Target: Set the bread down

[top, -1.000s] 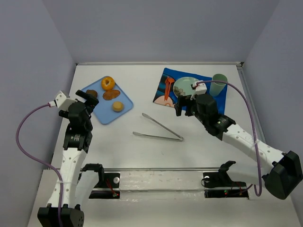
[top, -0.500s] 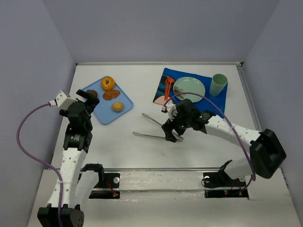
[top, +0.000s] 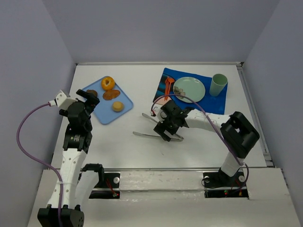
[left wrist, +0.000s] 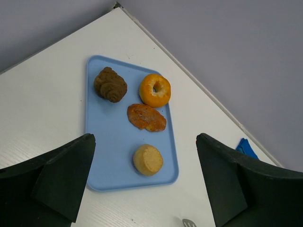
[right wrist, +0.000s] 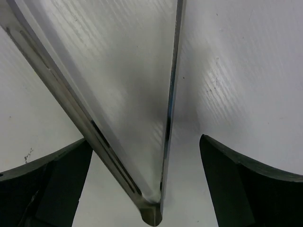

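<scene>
Several breads lie on a blue tray (top: 102, 116) at the left: an orange bagel (left wrist: 155, 90), a dark brown roll (left wrist: 110, 84), a flat brown piece (left wrist: 146, 117) and a round bun (left wrist: 148, 160). My left gripper (left wrist: 144, 142) hovers open above the tray's left edge, holding nothing. Metal tongs (top: 144, 135) lie on the table in the middle. My right gripper (right wrist: 146, 142) is low over them, open, its fingers on either side of the tongs' joined end (right wrist: 151, 215), not touching it.
A blue mat (top: 210, 104) at the back right carries a green plate (top: 190, 88), a green cup (top: 218, 84) and an orange utensil (top: 169, 87). Grey walls enclose the table on three sides.
My right arm has swung from beside the green plate down and left to the tongs, staying open. The left arm and the breads have not moved.
</scene>
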You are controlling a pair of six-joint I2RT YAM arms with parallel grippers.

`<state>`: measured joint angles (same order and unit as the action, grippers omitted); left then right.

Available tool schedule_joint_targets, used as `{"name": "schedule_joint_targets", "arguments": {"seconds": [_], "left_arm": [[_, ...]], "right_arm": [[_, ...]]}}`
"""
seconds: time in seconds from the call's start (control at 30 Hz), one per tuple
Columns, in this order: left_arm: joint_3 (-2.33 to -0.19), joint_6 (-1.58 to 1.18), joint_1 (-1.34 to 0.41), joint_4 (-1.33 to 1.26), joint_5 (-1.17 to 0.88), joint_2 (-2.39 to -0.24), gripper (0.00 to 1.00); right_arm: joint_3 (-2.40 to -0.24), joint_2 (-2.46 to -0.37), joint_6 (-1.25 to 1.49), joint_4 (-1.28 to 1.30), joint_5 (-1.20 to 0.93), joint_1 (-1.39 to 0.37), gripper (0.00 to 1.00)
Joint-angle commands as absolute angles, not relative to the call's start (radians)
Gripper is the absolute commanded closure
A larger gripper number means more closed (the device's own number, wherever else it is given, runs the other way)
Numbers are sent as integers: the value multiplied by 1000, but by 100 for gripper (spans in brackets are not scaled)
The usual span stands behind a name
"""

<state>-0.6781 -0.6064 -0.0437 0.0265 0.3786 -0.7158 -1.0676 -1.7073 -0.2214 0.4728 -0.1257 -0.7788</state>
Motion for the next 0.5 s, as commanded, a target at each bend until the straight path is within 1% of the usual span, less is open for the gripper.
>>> {"name": "schedule_joint_targets", "arguments": {"seconds": [0.0, 0.17, 0.2, 0.23, 0.3, 0.33, 0.43, 0.47], "left_arm": [[-673, -591, -40, -22, 394, -707, 1], [-689, -591, -40, -5, 407, -733, 1], [-690, -592, -40, -5, 408, -735, 1], [-689, -592, -40, -5, 413, -735, 1], [-687, -595, -40, -5, 417, -733, 1], [-689, -595, -40, -5, 417, -733, 1], [-687, -595, -40, -6, 416, -730, 1], [-686, -595, -40, -6, 417, -730, 1]], "right_arm": [[-1115, -1758, -284, 414, -101, -781, 0], [-1129, -1818, -305, 388, -178, -781, 0], [-1131, -1824, -305, 384, -182, -781, 5], [-1132, -1839, -310, 385, -189, -781, 18], [-1131, -1841, -311, 385, -196, -781, 29], [-1129, -1833, -310, 384, -199, -781, 40], [-1118, -1803, -307, 374, -213, -781, 60], [-1115, -1771, -304, 359, -225, -781, 71]]}}
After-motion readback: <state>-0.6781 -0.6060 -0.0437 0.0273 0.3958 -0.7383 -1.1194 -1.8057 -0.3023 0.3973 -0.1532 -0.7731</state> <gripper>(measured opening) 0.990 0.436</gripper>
